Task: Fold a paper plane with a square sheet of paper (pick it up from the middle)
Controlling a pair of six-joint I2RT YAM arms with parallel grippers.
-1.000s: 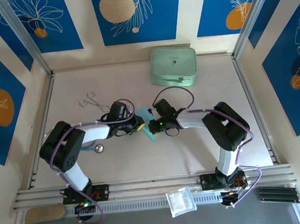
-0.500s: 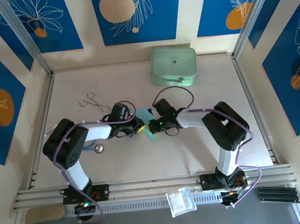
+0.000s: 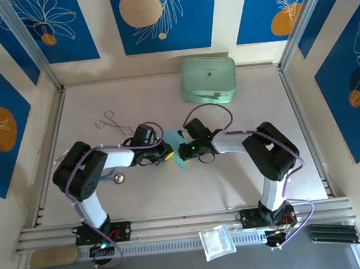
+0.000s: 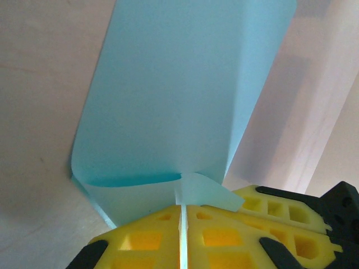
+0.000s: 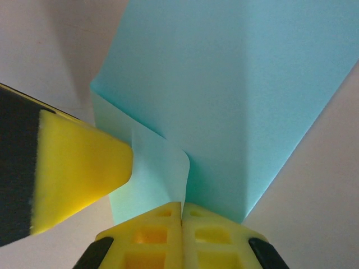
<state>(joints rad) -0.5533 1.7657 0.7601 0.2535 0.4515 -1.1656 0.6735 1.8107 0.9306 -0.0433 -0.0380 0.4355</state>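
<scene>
Forceps: thin metal scissor-handled forceps (image 3: 108, 121) flat on the pale tabletop (image 3: 172, 191), rear left, apart from both arms.
Left gripper: yellow-fingered left gripper (image 3: 164, 152) mid-table, pointing right. Wrist view has the fingers (image 4: 146, 238) pressed together, clenched on the near edge of the paper.
Paper: thin sky-blue sheet of paper (image 3: 176, 148), partly folded, sits between the two grippers at table centre, touching both. In the left wrist view it (image 4: 179, 101) fans out away from the fingertips, with a small flap curling up at the pinch. One corner hangs toward the near side in the top view.
Right gripper: yellow-fingered right gripper (image 3: 182, 150) pointing left, tip-to-tip with the left one. Fingers (image 5: 213, 235) closed flat, nipping a flap of the sheet (image 5: 241, 101).
Case: mint-green rounded-corner case (image 3: 208, 79) at the rear, right of centre, well apart from the paper.
</scene>
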